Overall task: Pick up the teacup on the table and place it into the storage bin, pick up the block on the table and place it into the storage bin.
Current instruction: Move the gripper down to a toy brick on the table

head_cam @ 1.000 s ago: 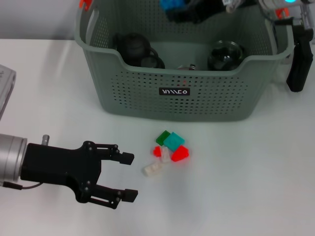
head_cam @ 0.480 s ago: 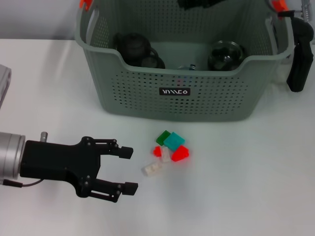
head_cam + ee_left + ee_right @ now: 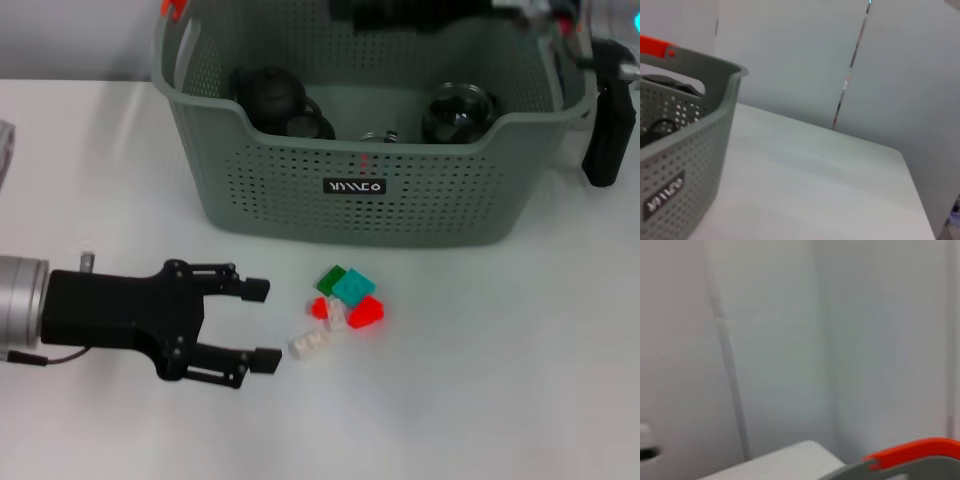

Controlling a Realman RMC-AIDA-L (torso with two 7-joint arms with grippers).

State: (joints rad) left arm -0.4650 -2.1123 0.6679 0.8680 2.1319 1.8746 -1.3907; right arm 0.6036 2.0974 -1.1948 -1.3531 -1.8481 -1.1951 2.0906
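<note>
Closer now, our left gripper [image 3: 262, 324], jaws spread, nears six blocks [image 3: 343, 306]; right gripper [image 3: 400, 12] unclear above the storage bin [image 3: 400, 200].

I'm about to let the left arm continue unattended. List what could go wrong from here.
1. The open left gripper points at a tight cluster of small plastic blocks; closing on the nearest white block may nudge or scatter the red, teal and green ones.
2. The perforated grey-green storage bin stands close behind the cluster, so a lift could clip its front wall.
3. Dark glossy teaware already sits in the bin; a dropped block may strike it.
</note>
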